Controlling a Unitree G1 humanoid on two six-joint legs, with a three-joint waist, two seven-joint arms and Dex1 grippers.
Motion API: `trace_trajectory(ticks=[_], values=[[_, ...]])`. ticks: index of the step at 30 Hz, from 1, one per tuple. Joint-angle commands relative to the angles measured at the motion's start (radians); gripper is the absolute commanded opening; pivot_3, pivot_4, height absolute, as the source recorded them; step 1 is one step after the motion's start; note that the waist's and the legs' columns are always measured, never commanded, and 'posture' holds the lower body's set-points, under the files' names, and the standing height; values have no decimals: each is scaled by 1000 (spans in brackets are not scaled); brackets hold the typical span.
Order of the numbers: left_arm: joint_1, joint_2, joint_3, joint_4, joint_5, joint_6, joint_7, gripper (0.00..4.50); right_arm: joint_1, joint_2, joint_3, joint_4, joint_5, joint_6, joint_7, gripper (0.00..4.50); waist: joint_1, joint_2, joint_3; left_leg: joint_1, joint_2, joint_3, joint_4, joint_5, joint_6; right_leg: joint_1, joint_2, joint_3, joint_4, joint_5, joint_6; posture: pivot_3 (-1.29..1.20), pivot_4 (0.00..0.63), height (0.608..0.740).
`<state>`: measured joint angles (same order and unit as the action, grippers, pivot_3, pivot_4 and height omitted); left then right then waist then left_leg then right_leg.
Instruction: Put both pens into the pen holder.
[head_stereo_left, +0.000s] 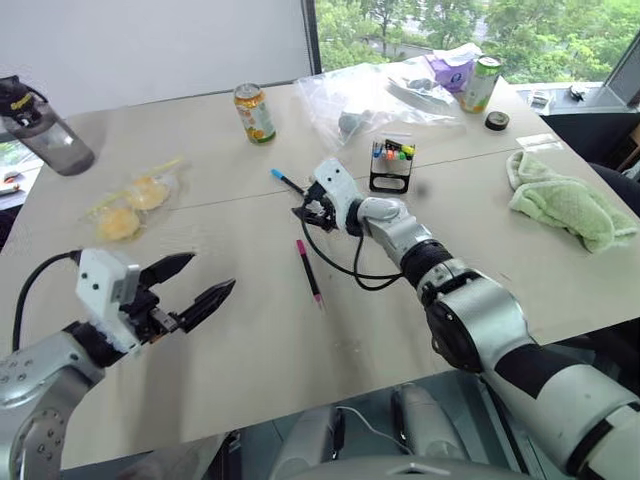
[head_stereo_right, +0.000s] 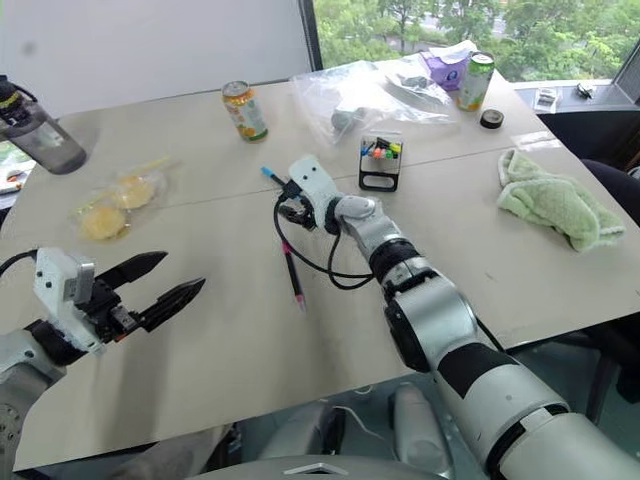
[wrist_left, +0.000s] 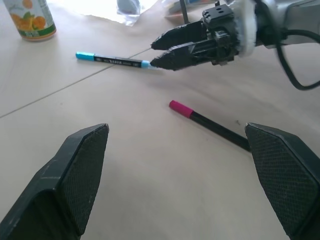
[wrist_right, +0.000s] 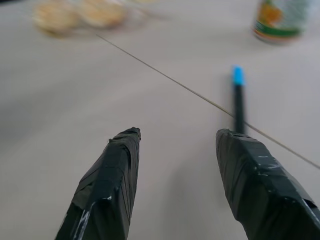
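The blue-capped pen (head_stereo_left: 285, 181) lies flat on the table, its near end just beside my right gripper (head_stereo_left: 308, 215). That gripper is open and hovers low over the table with nothing between its fingers (wrist_right: 117, 170); the blue pen (wrist_right: 238, 100) lies just beyond one fingertip. The pink-capped pen (head_stereo_left: 308, 270) lies on the table a little nearer to me, apart from both grippers. The black mesh pen holder (head_stereo_left: 391, 168) stands upright behind the right wrist with bright-capped markers in it. My left gripper (head_stereo_left: 195, 283) is wide open and empty at the near left, facing both pens (wrist_left: 207, 124).
An orange drink can (head_stereo_left: 254, 112) stands at the back, a green can (head_stereo_left: 480, 84) and a clear plastic bag (head_stereo_left: 370, 95) at the far right. A green towel (head_stereo_left: 570, 205) lies right, a bagged yellow snack (head_stereo_left: 130, 205) and a water bottle (head_stereo_left: 45, 125) left.
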<state>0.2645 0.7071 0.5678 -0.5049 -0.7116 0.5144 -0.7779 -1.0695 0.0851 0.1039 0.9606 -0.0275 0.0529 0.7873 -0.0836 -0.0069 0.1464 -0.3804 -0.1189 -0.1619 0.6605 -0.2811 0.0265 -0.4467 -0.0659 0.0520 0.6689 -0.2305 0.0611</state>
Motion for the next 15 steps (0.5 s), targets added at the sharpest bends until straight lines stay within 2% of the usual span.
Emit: trace_trajectory(ticks=[1, 2, 4, 7, 12, 15], values=[[-66, 27, -33, 60, 4, -13, -28, 4500, 159, -113, 26, -440, 65, 213, 117, 3956, 17, 0, 0, -1, 0, -1, 0, 0, 0, 0, 0, -1, -1, 0, 0, 0, 150, 739], [-87, 32, -49, 77, 11, -15, -33, 4500, 219, -157, 29, -573, 80, 283, 126, 4457, 17, 0, 0, -1, 0, -1, 1, 0, 0, 0, -1, -1, -1, 0, 0, 0, 150, 739], [-154, 35, -97, 126, 34, -21, -33, 4500, 307, -224, 24, -756, 111, 381, 138, 4457, 21, 0, 0, -2, -1, -1, 1, 0, 0, -1, -1, -1, -1, 0, 0, 0, 150, 739], [-334, 8, -228, 254, 136, -26, 39, 4500, 474, -362, -56, -1039, 200, 546, 150, 4457, 30, 0, 0, -2, 0, -3, 2, 0, 0, 0, -1, -3, 0, 0, 0, 0, 150, 739], [-672, -104, -421, 517, 297, 17, 188, 4500, 721, -549, -231, -1374, 374, 705, 171, 4457, 77, 1, -1, -3, -1, -7, 6, 0, 0, 3, -2, -8, -2, 1, -1, 0, 150, 739], [-839, -201, -484, 675, 341, -1, 212, 4500, 848, -627, -344, -1503, 472, 793, 157, 4457, 79, 0, -1, -3, -2, -7, 7, 0, 0, 4, -3, -8, -3, 2, 1, 0, 150, 739]])
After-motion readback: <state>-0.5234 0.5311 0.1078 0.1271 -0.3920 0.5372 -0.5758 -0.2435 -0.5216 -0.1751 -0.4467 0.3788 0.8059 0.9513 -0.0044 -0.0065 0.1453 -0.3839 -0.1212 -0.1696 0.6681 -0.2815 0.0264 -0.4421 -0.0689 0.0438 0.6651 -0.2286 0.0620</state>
